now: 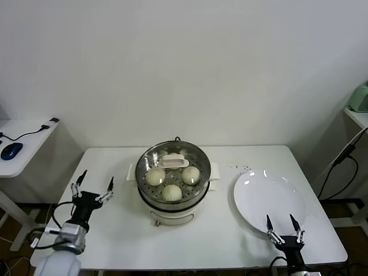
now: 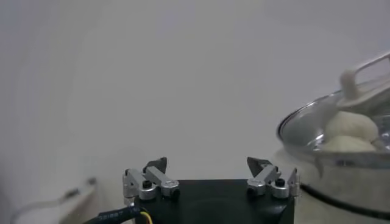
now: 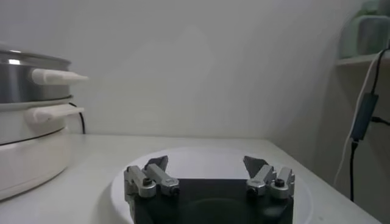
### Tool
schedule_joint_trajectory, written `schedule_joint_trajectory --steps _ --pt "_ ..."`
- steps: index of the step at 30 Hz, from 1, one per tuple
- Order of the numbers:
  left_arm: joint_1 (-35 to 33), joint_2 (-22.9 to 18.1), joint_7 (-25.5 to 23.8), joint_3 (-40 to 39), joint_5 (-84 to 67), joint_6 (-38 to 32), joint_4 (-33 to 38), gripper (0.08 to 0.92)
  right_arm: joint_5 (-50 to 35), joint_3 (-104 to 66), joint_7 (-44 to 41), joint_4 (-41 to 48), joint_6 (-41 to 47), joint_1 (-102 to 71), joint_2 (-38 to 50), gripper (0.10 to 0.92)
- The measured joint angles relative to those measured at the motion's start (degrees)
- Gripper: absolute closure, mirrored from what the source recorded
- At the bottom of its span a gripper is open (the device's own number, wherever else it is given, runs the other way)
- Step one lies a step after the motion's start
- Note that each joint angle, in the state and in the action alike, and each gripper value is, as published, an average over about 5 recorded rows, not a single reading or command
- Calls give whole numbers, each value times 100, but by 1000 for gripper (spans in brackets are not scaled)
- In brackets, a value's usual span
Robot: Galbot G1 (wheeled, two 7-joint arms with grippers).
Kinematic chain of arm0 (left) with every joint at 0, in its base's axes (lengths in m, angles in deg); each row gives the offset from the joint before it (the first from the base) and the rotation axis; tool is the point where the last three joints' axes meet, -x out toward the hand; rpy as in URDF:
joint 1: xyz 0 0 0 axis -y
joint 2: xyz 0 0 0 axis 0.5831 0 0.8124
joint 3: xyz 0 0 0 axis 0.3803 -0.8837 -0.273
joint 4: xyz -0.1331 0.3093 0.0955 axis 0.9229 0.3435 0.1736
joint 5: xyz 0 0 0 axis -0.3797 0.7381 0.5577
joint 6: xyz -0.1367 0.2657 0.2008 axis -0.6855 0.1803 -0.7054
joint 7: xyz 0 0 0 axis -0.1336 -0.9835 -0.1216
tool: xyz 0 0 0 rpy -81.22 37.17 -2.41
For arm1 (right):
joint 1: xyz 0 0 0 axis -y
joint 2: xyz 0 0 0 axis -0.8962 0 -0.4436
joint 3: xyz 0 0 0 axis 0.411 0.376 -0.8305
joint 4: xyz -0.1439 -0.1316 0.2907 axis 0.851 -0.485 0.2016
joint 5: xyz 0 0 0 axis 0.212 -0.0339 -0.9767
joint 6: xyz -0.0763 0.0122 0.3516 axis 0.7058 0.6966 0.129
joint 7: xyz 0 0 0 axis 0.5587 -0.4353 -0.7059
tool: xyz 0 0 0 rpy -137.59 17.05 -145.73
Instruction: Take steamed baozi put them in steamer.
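The steamer (image 1: 172, 208) stands mid-table, a shiny steel pot on a white base. A glass lid (image 1: 148, 161) with a white handle (image 1: 173, 161) lies over it. Through the glass I see three cream baozi (image 1: 155, 177) (image 1: 191, 174) (image 1: 172, 192) on the tray. My left gripper (image 1: 96, 181) hovers open and empty to the left of the steamer; its wrist view shows the gripper (image 2: 206, 163), the steamer (image 2: 341, 189) and a baozi (image 2: 350, 128). My right gripper (image 1: 280, 221) is open and empty at the near edge of the white plate (image 1: 253, 201).
The right wrist view has the gripper (image 3: 206, 160) over the bare plate (image 3: 122, 182), with the steamer (image 3: 24, 79) off to one side. A side table holding a blue mouse (image 1: 11, 150) stands left. A shelf with cables (image 1: 339, 167) is at right.
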Motion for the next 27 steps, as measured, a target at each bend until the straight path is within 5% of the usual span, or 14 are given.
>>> schedule_joint_trajectory --steps 11,27 --pt "-176 2 -146 126 -1278 -723 -928 177 22 3 9 -20 54 -20 -21 203" --pt "-307 -38 -223 117 -1701 -1053 -1282 177 24 14 16 -32 80 -51 -29 203"
